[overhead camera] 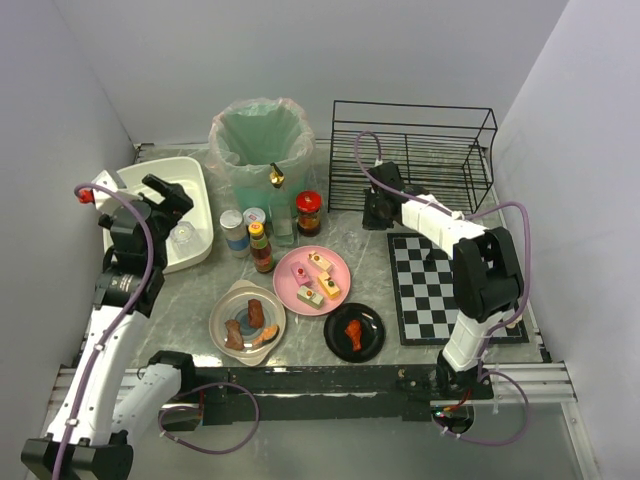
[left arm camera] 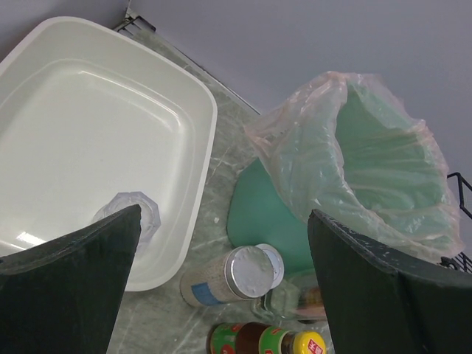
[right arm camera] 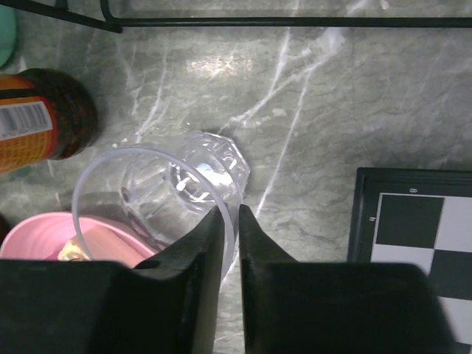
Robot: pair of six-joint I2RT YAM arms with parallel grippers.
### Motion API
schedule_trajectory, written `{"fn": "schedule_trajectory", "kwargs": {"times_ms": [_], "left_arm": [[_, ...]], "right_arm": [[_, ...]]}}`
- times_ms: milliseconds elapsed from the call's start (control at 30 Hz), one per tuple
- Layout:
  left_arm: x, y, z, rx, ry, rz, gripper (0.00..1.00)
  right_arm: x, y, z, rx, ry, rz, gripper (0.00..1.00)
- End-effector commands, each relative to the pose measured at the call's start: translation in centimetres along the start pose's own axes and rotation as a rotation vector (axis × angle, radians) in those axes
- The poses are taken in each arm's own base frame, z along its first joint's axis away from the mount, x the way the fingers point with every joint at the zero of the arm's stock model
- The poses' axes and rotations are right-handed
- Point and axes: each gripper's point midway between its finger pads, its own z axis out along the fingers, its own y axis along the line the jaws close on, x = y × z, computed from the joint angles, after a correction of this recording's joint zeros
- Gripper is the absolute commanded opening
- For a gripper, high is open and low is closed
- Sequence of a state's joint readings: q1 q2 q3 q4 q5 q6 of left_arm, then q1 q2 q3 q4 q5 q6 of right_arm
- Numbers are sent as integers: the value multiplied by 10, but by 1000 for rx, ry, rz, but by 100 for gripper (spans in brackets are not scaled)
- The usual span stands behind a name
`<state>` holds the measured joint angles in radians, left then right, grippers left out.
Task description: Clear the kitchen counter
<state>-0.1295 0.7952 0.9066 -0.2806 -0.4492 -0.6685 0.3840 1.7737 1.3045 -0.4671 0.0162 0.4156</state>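
Observation:
The kitchen counter (overhead camera: pixel 375 272) is grey marble and crowded with dishes and bottles. My right gripper (right arm camera: pixel 228 212) is shut on the rim of a clear faceted glass (right arm camera: pixel 166 184) that still stands on the counter (right arm camera: pixel 332 110) in front of the wire rack; in the top view the glass shows faintly just left of the gripper (overhead camera: pixel 378 212). My left gripper (left arm camera: pixel 225 214) is open and empty above the right edge of the white tub (left arm camera: pixel 88 118). A second clear glass (left arm camera: pixel 131 216) lies in the tub (overhead camera: pixel 195 175).
A bin with a green bag (overhead camera: pixel 262 140) and a black wire rack (overhead camera: pixel 410 150) stand at the back. A shaker (overhead camera: pixel 234 232), sauce bottle (overhead camera: pixel 261 247), red-lidded jar (overhead camera: pixel 308 212), pink plate (overhead camera: pixel 312 278), beige bowl (overhead camera: pixel 247 320), black plate (overhead camera: pixel 354 332) and checkered mat (overhead camera: pixel 445 285) sit on the counter.

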Motion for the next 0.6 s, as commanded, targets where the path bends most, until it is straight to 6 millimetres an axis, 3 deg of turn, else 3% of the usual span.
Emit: {"fn": "schedule_trajectory", "kwargs": {"times_ms": [0, 100, 167, 267, 333, 433, 567], "left_arm": [[-24, -18, -13, 65, -30, -19, 99], [-31, -29, -19, 110, -25, -35, 99], [-36, -41, -24, 162, -11, -47, 99], [-53, -63, -39, 257, -14, -72, 99], [-63, -77, -50, 319, -12, -92, 99], [-79, -110, -75, 496, -10, -169, 99], [-81, -151, -112, 813, 38, -384, 99]], "right_arm": [[-11, 0, -8, 30, -41, -7, 14], [-25, -4, -29, 46, -112, 9, 3], [-37, -7, -55, 42, -187, 30, 0], [-61, -10, -107, 15, -318, 64, 0], [-77, -8, -151, -30, -424, 80, 0], [-91, 17, -219, -238, -589, 41, 0], [-82, 74, -298, -675, -731, -36, 0]]}}
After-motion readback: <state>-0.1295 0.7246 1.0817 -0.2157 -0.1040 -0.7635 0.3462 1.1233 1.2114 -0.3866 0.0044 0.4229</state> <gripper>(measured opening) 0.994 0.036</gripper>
